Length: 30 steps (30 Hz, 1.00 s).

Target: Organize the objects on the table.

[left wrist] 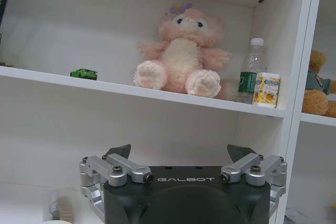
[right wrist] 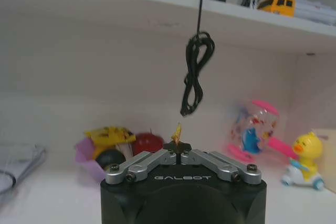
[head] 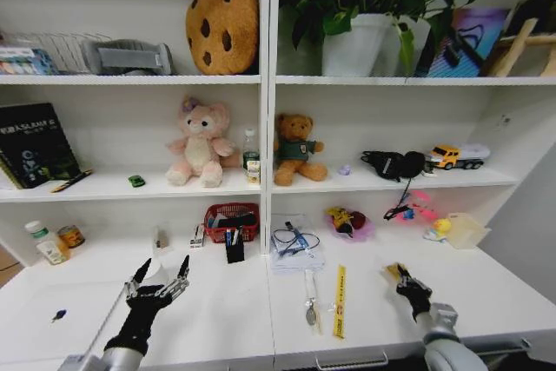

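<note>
Right gripper point(right wrist: 177, 149) fingers pinch a small yellow scrap point(right wrist: 177, 131) at their tips; left gripper point(head: 160, 277) fingers spread above the counter point(head: 217, 319).

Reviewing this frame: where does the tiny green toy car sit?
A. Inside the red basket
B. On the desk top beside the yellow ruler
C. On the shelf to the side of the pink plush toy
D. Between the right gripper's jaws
C: the green toy car rests on the shelf beside the pink plush toy; the left wrist view shows it there as well.
</note>
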Tool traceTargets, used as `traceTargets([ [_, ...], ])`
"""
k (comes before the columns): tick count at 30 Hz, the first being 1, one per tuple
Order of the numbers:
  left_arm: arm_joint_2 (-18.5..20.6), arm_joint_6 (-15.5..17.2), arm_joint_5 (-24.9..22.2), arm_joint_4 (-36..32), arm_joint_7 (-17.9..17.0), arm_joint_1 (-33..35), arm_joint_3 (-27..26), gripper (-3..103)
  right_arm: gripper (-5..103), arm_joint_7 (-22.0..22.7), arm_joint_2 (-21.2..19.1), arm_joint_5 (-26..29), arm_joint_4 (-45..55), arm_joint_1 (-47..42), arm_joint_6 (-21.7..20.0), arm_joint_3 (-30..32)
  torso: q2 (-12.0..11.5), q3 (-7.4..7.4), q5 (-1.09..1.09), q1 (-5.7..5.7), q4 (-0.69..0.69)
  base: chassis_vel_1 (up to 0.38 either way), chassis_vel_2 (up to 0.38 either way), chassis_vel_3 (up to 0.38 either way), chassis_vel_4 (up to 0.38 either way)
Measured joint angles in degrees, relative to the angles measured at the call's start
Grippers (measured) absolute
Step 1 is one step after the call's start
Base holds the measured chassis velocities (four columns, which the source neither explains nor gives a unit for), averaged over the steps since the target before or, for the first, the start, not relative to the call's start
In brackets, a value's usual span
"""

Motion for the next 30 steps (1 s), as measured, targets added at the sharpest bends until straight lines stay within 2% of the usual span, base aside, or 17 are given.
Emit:
traceTargets([
  [2, 0.0, 0.0, 0.0, 0.0, 0.0, 0.0, 0.0, 100, 0, -1.4, -1.5, 1.7, -2.7, 7.5, -0.8, -4.3, 0.0, 0.0, -0.01, 0.0, 0.01, 0.0, 0.0, 0.0, 0.0],
  [6, 0.0, 0.0, 0.0, 0.0, 0.0, 0.0, 0.0, 100, 0, -2.4, -2.0, 2.1, -6.5, 14.4, -1.2, -9.1, 0.0, 0.01, 0.01, 0.0, -0.01, 0.0, 0.0, 0.0, 0.0],
  [8, 0.0, 0.0, 0.0, 0.0, 0.0, 0.0, 0.0, 100, 0, -1.5, -1.9, 2.3, -11.5, 22.8, -2.3, -14.5, 0.0, 0.01, -0.01, 0.0, 0.02, 0.0, 0.0, 0.0, 0.0],
  [13, 0.0, 0.0, 0.0, 0.0, 0.0, 0.0, 0.0, 100, 0, 0.1, -1.3, 2.6, -17.7, 29.8, -3.1, -19.5, 0.0, 0.01, 0.02, 0.01, 0.0, 0.0, 0.0, 0.0, 0.0],
  [14, 0.0, 0.0, 0.0, 0.0, 0.0, 0.0, 0.0, 100, -3, 0.8, -1.1, 2.9, -19.0, 31.4, -3.7, -20.7, 0.0, 0.01, 0.01, 0.01, -0.01, 0.0, 0.0, 0.0, 0.0],
  [16, 0.0, 0.0, 0.0, 0.0, 0.0, 0.0, 0.0, 100, 8, 1.2, -1.0, 3.0, -19.9, 32.2, -4.0, -21.5, 0.0, 0.01, 0.0, 0.01, 0.0, 0.0, 0.0, 0.0, 0.0],
  [17, 0.0, 0.0, 0.0, 0.0, 0.0, 0.0, 0.0, 100, 8, 1.2, -1.0, 3.0, -19.9, 32.2, -4.0, -21.5, 0.0, 0.01, 0.0, 0.01, 0.0, 0.0, 0.0, 0.0, 0.0],
  [19, 0.0, 0.0, 0.0, 0.0, 0.0, 0.0, 0.0, 100, 19, 1.2, -0.8, 2.7, -20.5, 32.0, -3.6, -21.4, 0.0, 0.0, 0.0, 0.01, -0.03, 0.0, 0.0, 0.0, 0.0],
  [20, 0.0, 0.0, 0.0, 0.0, 0.0, 0.0, 0.0, 100, 19, 1.2, -0.8, 2.7, -20.5, 32.0, -3.6, -21.4, 0.0, 0.0, 0.0, 0.01, -0.03, 0.0, 0.0, 0.0, 0.0],
  [23, 0.0, 0.0, 0.0, 0.0, 0.0, 0.0, 0.0, 100, 35, 1.6, -0.6, 2.5, -20.1, 30.2, -2.8, -19.6, 0.0, 0.0, 0.0, 0.01, -0.02, 0.0, 0.0, 0.0, 0.0],
  [25, 0.0, 0.0, 0.0, 0.0, 0.0, 0.0, 0.0, 100, 35, 1.6, -0.7, 2.4, -19.5, 29.3, -2.7, -18.9, 0.0, 0.0, 0.01, 0.01, -0.01, 0.0, 0.0, 0.0, 0.0],
  [26, 0.0, 0.0, 0.0, 0.0, 0.0, 0.0, 0.0, 100, 45, 1.5, -1.0, 2.3, -17.6, 27.5, -2.3, -17.4, 0.0, 0.0, 0.01, 0.01, 0.0, 0.0, 0.0, 0.0, 0.0],
  [27, 0.0, 0.0, 0.0, 0.0, 0.0, 0.0, 0.0, 100, 45, 1.5, -1.0, 2.3, -17.6, 27.5, -2.3, -17.4, 0.0, 0.0, 0.01, 0.01, 0.0, 0.0, 0.0, 0.0, 0.0],
  [29, 0.0, 0.0, 0.0, 0.0, 0.0, 0.0, 0.0, 100, 56, 0.8, -1.9, 2.1, -11.8, 22.1, -2.1, -13.8, 0.0, 0.0, 0.0, 0.0, 0.0, 0.0, 0.0, 0.0, 0.0],
  [30, 0.0, 0.0, 0.0, 0.0, 0.0, 0.0, 0.0, 100, 56, 0.8, -1.9, 2.1, -11.8, 22.1, -2.1, -13.8, 0.0, 0.0, 0.0, 0.0, 0.0, 0.0, 0.0, 0.0, 0.0],
])
